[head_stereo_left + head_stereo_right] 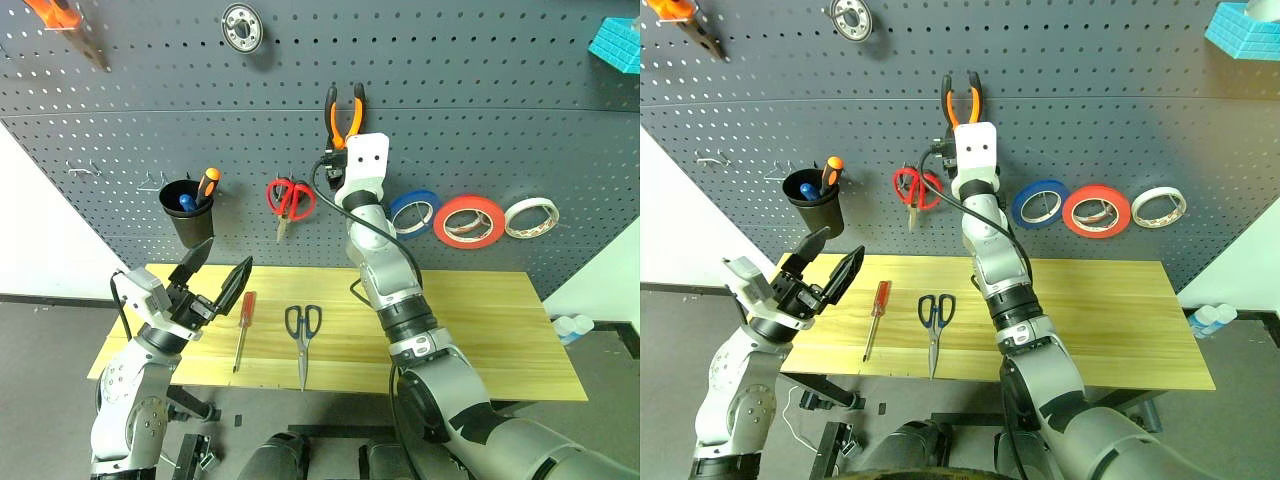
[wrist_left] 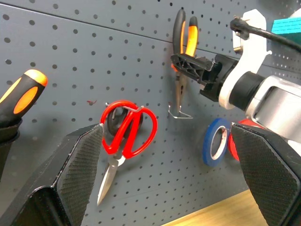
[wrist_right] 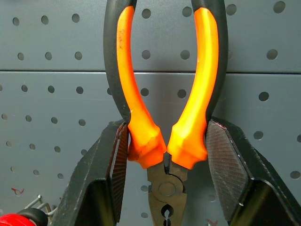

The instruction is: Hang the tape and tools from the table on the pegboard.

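Note:
My right gripper [image 3: 167,131] is shut on the small orange-and-black pliers [image 1: 344,115], handles up and nose down, held against the dark grey pegboard [image 1: 480,100]. A bare wire hook [image 2: 179,113] sits on the board just below the pliers' nose. My left gripper [image 1: 228,255] hovers open and empty above the left end of the wooden table [image 1: 490,320]. The red-handled screwdriver [image 1: 243,325] and the black-handled scissors [image 1: 303,335] lie side by side on the table. The wide red tape [image 1: 468,221] hangs on the pegboard.
On the board hang a black cup [image 1: 188,215] holding an orange-handled tool, red-handled scissors [image 1: 290,198], a blue roll [image 1: 413,212], a white roll [image 1: 531,217] and a metal ring [image 1: 241,27]. A teal block [image 1: 615,45] sits top right.

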`<state>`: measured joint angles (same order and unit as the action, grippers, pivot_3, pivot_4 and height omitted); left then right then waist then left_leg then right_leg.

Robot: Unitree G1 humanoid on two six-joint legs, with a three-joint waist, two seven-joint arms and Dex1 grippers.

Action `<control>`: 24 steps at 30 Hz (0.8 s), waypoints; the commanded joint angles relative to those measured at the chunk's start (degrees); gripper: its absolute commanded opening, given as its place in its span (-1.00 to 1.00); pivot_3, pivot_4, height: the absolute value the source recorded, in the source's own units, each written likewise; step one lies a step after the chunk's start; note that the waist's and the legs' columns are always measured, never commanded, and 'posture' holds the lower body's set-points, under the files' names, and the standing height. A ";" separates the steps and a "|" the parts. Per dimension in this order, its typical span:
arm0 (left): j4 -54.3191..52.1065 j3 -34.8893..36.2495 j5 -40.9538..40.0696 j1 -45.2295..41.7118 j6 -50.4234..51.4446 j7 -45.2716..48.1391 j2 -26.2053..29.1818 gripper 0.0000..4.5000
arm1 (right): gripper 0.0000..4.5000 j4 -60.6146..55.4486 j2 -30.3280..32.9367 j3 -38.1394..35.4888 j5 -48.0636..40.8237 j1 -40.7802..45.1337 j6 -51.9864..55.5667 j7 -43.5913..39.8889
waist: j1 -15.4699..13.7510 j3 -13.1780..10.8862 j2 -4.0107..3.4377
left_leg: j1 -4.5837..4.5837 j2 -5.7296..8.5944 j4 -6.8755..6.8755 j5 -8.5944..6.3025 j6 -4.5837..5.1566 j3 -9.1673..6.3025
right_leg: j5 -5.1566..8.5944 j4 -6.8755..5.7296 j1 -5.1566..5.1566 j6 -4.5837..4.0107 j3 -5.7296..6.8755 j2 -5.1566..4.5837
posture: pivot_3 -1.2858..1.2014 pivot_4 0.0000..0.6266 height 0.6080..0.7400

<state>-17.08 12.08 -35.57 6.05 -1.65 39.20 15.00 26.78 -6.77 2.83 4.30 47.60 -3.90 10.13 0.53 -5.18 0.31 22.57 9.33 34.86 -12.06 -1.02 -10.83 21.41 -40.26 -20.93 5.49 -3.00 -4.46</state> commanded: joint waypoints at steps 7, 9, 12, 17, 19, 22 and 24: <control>-2.72 0.70 -0.63 0.06 -0.13 -0.47 0.77 1.00 | -0.06 1.26 0.22 -0.26 0.34 1.13 -4.37 -0.04 | -0.03 0.00 0.00 | 0.00 0.00 -0.02 0.00 0.00 0.00 | 0.00 0.01 0.00 0.00 0.00 0.00 | 0.12 -0.81 0.67; -2.73 0.74 -0.65 -0.02 -0.09 -0.49 0.85 1.00 | -0.06 1.72 0.34 -0.31 0.36 1.13 -4.69 -0.01 | -0.04 0.00 0.00 | 0.00 0.00 -0.02 0.00 0.00 0.00 | 0.00 0.01 0.00 -0.01 0.00 0.00 | 0.12 -0.80 0.67; -2.81 0.77 -0.68 -0.05 -0.07 -0.51 0.93 1.00 | -0.06 2.23 0.49 -0.31 0.42 1.03 -5.05 0.07 | -0.04 0.00 0.00 | 0.00 0.00 -0.03 0.00 0.00 0.00 | 0.00 0.01 -0.01 -0.01 0.00 0.00 | 0.13 -0.80 0.67; -2.98 0.81 -0.82 0.03 -0.05 -0.56 1.11 1.00 | -0.06 2.75 0.50 -0.27 0.37 0.96 -5.30 0.05 | -0.07 -0.01 0.00 | 0.00 0.00 -0.05 0.00 0.00 0.00 | 0.00 0.03 -0.01 -0.01 0.00 0.00 | 0.13 -0.80 0.67; -3.11 0.78 -0.81 0.06 -0.08 -0.63 1.14 1.00 | -0.06 3.02 0.50 -0.32 0.31 0.87 -5.26 0.03 | -0.07 -0.01 0.00 | 0.00 0.00 -0.07 0.00 0.00 0.00 | 0.01 0.04 -0.01 -0.01 -0.01 -0.01 | 0.13 -0.80 0.67; -3.25 0.81 -0.83 0.07 -0.06 -0.71 1.19 1.00 | -0.06 3.43 0.56 -0.41 0.33 0.81 -5.23 0.16 | -0.08 -0.01 0.00 | 0.00 0.00 -0.09 0.00 0.00 0.00 | 0.01 0.05 -0.01 -0.01 -0.01 -0.01 | 0.13 -0.79 0.67; -3.32 0.84 -0.82 0.07 -0.04 -0.76 1.20 1.00 | -0.06 3.76 0.59 -0.43 0.36 0.83 -5.33 0.18 | -0.09 -0.01 0.00 | 0.00 0.00 -0.09 0.00 0.00 0.00 | 0.01 0.06 -0.02 -0.01 -0.01 -0.01 | 0.13 -0.79 0.67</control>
<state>-18.24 12.10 -35.62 6.25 -1.53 38.61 15.59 31.88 -6.09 2.54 4.30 47.53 -7.32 10.14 0.44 -5.19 0.31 22.57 9.33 34.76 -12.06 -1.01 -10.83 21.41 -40.20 -20.95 5.48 -3.00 -4.47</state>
